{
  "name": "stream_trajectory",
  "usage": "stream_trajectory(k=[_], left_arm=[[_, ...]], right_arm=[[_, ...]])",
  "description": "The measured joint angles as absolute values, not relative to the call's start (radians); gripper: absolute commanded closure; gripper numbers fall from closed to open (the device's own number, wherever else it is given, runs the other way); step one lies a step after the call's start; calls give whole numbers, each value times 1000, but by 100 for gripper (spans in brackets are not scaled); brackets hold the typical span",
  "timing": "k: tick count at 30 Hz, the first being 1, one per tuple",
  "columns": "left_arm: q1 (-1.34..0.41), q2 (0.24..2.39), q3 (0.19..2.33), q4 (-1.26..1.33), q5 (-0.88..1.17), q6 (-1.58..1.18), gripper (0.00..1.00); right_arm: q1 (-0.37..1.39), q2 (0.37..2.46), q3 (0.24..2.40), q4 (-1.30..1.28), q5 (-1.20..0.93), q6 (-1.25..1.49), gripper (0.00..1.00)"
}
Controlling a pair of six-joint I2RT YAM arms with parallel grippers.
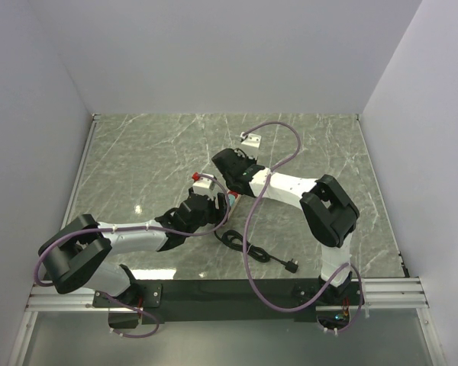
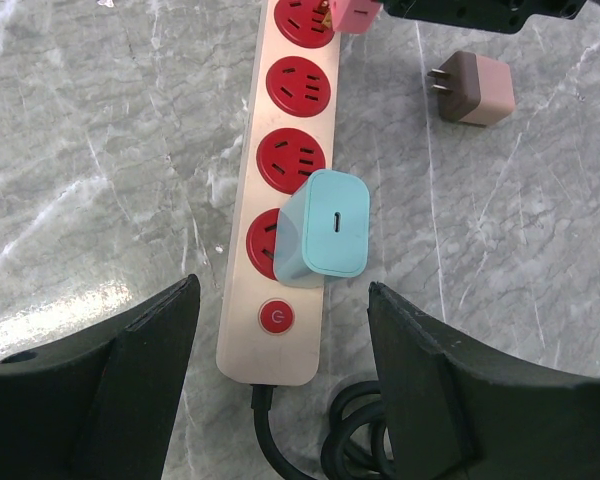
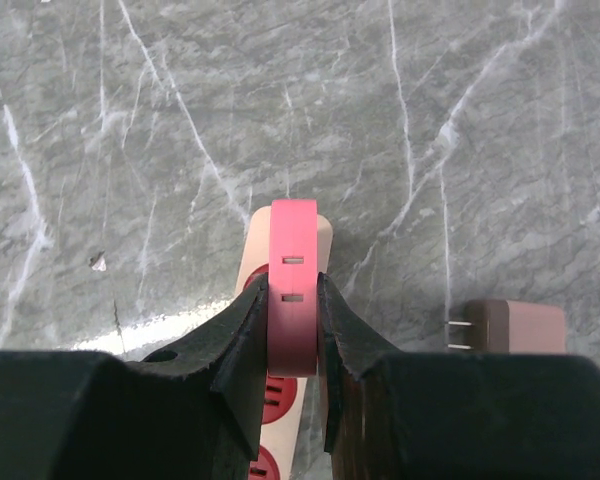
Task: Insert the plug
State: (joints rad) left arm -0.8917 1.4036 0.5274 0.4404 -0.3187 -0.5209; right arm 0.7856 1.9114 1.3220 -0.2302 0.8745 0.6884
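Note:
A beige power strip (image 2: 238, 330) with red sockets lies on the marble table. A teal plug (image 2: 327, 224) sits in its socket nearest the red switch (image 2: 276, 317). My right gripper (image 3: 293, 300) is shut on a pink plug (image 3: 294, 240) and holds it upright over the strip's far end (image 3: 323, 232); the plug also shows in the left wrist view (image 2: 356, 13). My left gripper (image 2: 282, 295) is open and empty, its jaws straddling the switch end of the strip. In the top view the two grippers (image 1: 206, 204) (image 1: 233, 171) meet mid-table and hide the strip.
A brown plug (image 2: 471, 88) lies on its side right of the strip, prongs toward it; it also shows in the right wrist view (image 3: 514, 326). The strip's black cable (image 1: 241, 244) coils toward the near edge and ends in a plug (image 1: 292, 265). White walls enclose the table.

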Motion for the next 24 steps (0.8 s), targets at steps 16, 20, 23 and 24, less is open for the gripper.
stream_trajectory(k=[16,20,23,24], left_arm=[[-892,1405,527,440,-313,-521,26],[-892,1405,527,440,-313,-521,26],[-892,1405,527,440,-312,-521,26],[-892,1405,527,440,-312,-521,26]], right_arm=[[785,1911,1320,-229,892,688,100],[785,1912,1320,-230,888,688,100],[785,1912,1320,-230,882,688,100],[785,1912,1320,-230,879,688,100]])
